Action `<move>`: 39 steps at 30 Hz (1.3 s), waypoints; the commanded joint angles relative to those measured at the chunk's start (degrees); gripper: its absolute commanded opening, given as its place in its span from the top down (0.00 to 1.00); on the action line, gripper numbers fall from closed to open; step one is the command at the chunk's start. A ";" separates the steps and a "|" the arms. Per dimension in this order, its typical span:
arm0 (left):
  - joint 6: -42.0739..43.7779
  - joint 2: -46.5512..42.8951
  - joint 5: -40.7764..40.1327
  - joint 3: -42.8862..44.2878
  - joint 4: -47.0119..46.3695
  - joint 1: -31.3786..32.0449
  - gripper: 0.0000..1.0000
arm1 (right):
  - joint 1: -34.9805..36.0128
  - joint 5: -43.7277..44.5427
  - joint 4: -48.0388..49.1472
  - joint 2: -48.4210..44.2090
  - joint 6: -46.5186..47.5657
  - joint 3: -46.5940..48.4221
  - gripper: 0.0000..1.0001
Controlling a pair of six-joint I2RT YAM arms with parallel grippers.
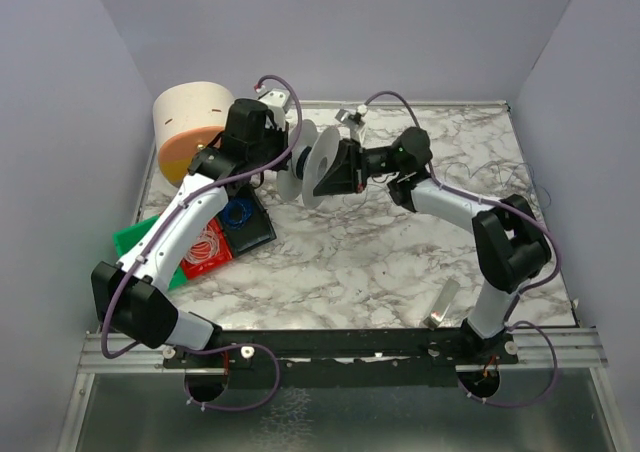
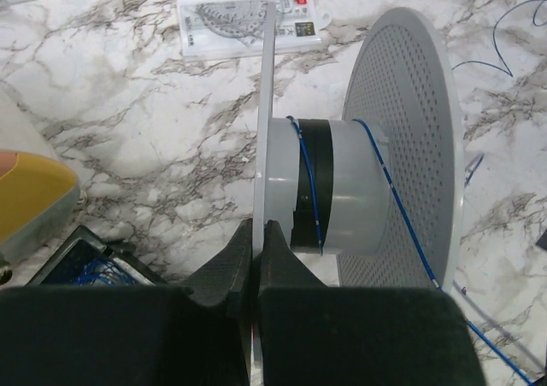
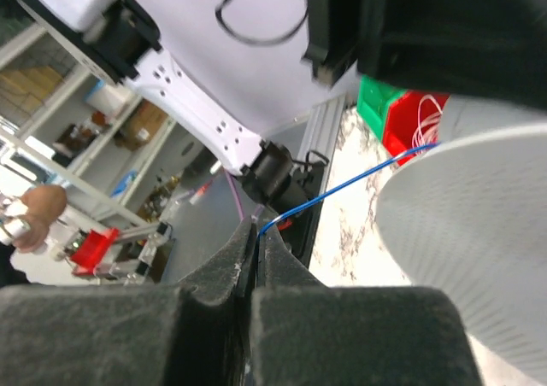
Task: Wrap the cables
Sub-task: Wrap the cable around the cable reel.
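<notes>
Bright even light, soft shadows, mostly sharp

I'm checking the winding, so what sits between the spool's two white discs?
Left wrist view: a pale grey plastic hub with a black band sits between them, and the thin blue wire crosses it twice.

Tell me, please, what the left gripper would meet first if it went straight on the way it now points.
The left gripper is shut on the thin spool flange, so it would push that first; past it, probably the protractor packet, though depth is unclear.
</notes>
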State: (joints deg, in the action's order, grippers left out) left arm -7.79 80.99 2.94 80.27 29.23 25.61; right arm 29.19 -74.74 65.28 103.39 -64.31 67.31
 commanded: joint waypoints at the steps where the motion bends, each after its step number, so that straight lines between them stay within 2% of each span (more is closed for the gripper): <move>1: -5.38 0.33 -3.03 0.37 -4.57 -4.36 1.00 | 4.33 -3.71 -26.81 -7.18 30.64 -1.97 0.99; 3: -6.08 0.15 -0.46 0.16 -4.79 -5.21 1.00 | 6.10 -2.49 -38.86 -8.19 42.59 -1.79 1.00; 6: -6.74 0.00 1.41 0.44 -4.80 -6.41 1.00 | 8.22 2.65 -51.03 -8.54 56.19 -2.11 0.99; 8: -7.07 -0.16 2.73 0.82 -4.80 -7.30 1.00 | 9.17 10.00 -53.08 -9.59 61.11 -4.11 1.00; 14: -7.57 -0.78 7.96 2.93 -4.22 -8.74 1.00 | 9.44 35.08 -50.67 -12.48 68.18 -9.98 0.99; 19: -9.76 0.07 17.41 6.56 -3.39 -10.61 1.00 | 9.55 55.09 -51.84 -12.67 72.39 -10.11 1.00; 24: -13.91 1.15 28.68 8.83 -4.27 -12.16 1.00 | 9.52 68.14 -49.16 -14.05 74.65 -11.70 0.99; 28: -15.49 1.05 32.78 8.65 -5.48 -13.48 1.00 | 9.17 76.71 -46.58 -14.88 73.14 -12.95 1.00; 39: -15.57 -1.80 41.10 4.95 -7.22 -14.72 1.00 | 3.23 84.07 -41.61 -16.87 68.64 -12.56 0.99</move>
State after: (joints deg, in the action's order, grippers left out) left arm -21.87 82.08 36.62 85.65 25.82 11.14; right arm 34.09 3.22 20.99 87.61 6.39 54.13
